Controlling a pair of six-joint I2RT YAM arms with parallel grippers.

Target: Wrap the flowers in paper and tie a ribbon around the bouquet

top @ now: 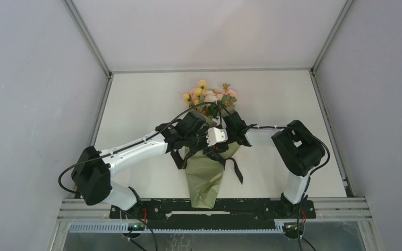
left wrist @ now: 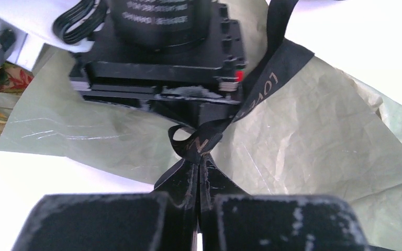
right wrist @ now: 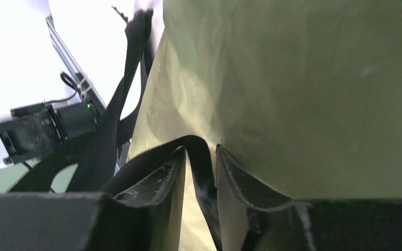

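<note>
One bouquet lies mid-worktop, its flowers toward the far edge and its tip at the near edge. Over its middle, the left pincer is closed tight, pinching the ribbon just above the paper. The right pincer faces it and stands partly open, with a loop of ribbon running loosely between its fingers, against the paper. Ribbon ends trail on either side of the cone.

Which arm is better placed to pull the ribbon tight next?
Left, likely: the left gripper is shut on the ribbon; the right gripper stands open, the band only passing through it.
</note>
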